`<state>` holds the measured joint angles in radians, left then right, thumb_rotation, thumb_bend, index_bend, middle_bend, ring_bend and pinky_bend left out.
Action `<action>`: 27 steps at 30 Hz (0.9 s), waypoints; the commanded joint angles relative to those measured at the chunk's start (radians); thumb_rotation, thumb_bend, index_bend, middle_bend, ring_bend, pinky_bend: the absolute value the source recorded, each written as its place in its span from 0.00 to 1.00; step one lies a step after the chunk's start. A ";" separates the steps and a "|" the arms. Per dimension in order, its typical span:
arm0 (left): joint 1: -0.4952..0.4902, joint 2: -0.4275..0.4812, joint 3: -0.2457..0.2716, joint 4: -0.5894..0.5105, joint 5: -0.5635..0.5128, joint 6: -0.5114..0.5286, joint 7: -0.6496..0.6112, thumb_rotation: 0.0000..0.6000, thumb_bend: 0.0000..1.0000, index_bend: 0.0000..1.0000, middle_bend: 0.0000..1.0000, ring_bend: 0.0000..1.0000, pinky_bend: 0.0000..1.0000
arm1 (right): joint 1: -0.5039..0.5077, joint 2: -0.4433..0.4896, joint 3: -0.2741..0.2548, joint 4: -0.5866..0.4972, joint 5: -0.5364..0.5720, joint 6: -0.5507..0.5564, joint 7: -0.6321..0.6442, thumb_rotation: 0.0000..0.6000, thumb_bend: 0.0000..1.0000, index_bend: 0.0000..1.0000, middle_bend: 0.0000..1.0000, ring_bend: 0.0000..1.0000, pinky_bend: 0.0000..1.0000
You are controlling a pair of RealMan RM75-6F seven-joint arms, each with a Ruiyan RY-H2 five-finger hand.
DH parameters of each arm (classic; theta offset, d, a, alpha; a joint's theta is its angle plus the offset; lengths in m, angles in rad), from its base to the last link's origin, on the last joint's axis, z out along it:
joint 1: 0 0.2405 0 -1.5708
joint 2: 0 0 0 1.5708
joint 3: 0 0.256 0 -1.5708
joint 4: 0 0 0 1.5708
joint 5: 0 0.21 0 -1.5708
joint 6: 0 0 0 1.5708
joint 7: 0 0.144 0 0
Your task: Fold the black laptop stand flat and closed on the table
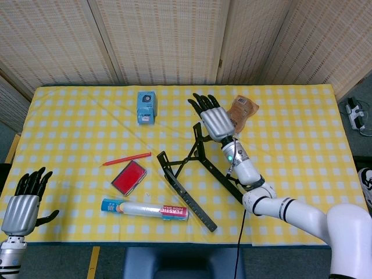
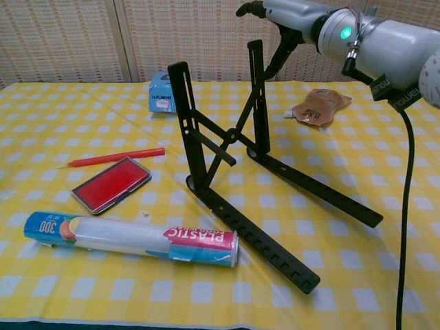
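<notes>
The black laptop stand (image 2: 227,148) sits near the middle of the surface (image 1: 302,174), on a yellow checked cloth. Its two base rails lie flat; its two upper arms stand nearly upright, joined by a crossed brace.

**Step in hand.** The stand is not yet folded. The right hand (image 1: 216,121) is at the top of the far upper arm. In the chest view, dark fingers (image 2: 249,9) reach over the tip of that arm; whether they pinch it or merely press on it cannot be told from either view. The left hand (image 1: 22,203) hangs off the near left corner of the surface, fingers spread, holding nothing.

**Next move, as judged.** The upright arms must be tipped over and lowered until they lie along the base rails. This probably calls for steady pressure along the hinge direction. The base may slide on the cloth, as nothing visibly pins it.

**Item count.**
- One laptop stand.
- One roll of plastic wrap (image 2: 134,237), just beside the near rail.
- One red flat case (image 2: 111,183).
- One red pencil (image 2: 113,157).
- One small blue box (image 1: 146,107).
- One brown pouch (image 2: 317,106), behind the stand.
</notes>
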<state>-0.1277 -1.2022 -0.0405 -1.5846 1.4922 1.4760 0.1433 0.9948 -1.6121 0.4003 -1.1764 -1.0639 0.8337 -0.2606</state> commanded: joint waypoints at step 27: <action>-0.013 -0.004 0.002 -0.014 0.030 -0.003 0.008 1.00 0.18 0.00 0.00 0.00 0.00 | -0.158 0.116 -0.113 -0.114 -0.008 0.055 0.152 1.00 0.19 0.00 0.00 0.06 0.04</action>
<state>-0.1409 -1.2067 -0.0389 -1.5984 1.5225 1.4726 0.1516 0.8432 -1.4849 0.2907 -1.3016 -1.0804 0.8936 -0.1239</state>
